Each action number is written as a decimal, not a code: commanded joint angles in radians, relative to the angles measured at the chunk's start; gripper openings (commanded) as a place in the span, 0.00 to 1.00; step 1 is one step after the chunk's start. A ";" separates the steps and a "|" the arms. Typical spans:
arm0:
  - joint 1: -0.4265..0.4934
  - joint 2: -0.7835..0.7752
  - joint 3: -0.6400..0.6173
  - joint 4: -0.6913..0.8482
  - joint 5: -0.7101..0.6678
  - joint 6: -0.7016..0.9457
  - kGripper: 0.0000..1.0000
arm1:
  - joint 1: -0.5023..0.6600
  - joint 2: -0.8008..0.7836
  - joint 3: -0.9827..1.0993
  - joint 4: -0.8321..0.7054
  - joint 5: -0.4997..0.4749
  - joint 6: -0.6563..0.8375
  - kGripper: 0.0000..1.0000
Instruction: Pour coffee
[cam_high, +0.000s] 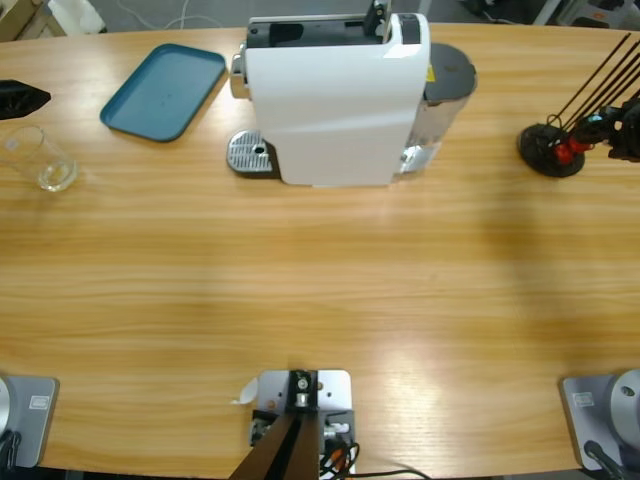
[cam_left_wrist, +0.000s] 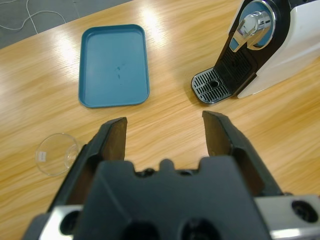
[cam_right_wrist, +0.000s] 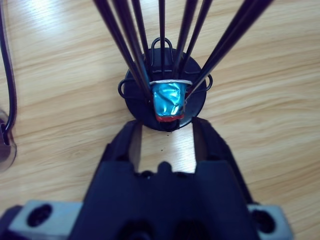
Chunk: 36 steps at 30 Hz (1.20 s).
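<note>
A small clear tumbler (cam_high: 40, 160) stands at the table's far left, empty. In the left wrist view the tumbler (cam_left_wrist: 55, 152) lies off to the left of my left gripper (cam_left_wrist: 165, 127), which is open and holds nothing. In the high view my left gripper (cam_high: 40, 98) pokes in from the left edge, just behind the tumbler. The white coffee machine (cam_high: 335, 100) stands at the back middle, its drip grate (cam_high: 250, 153) bare. My right gripper (cam_right_wrist: 165, 132) is open, close in front of a blue capsule (cam_right_wrist: 169, 100).
A teal tray (cam_high: 165, 90) lies between the tumbler and the machine. The capsule sits in a black wire capsule holder (cam_high: 550, 150) at the right, whose rods rise toward my right gripper (cam_high: 625, 140). The machine's spout (cam_left_wrist: 252, 25) hangs over the grate (cam_left_wrist: 212, 87).
</note>
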 joint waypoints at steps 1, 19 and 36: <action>0.010 -0.011 0.035 -0.009 0.011 0.004 0.65 | -0.012 0.036 -0.013 -0.017 -0.015 -0.013 0.26; 0.010 -0.006 0.036 -0.009 0.010 0.004 0.65 | -0.012 0.059 -0.011 -0.038 -0.019 -0.015 0.22; 0.010 -0.011 0.039 -0.003 0.005 0.002 0.65 | -0.012 0.044 -0.006 -0.040 -0.027 -0.025 0.00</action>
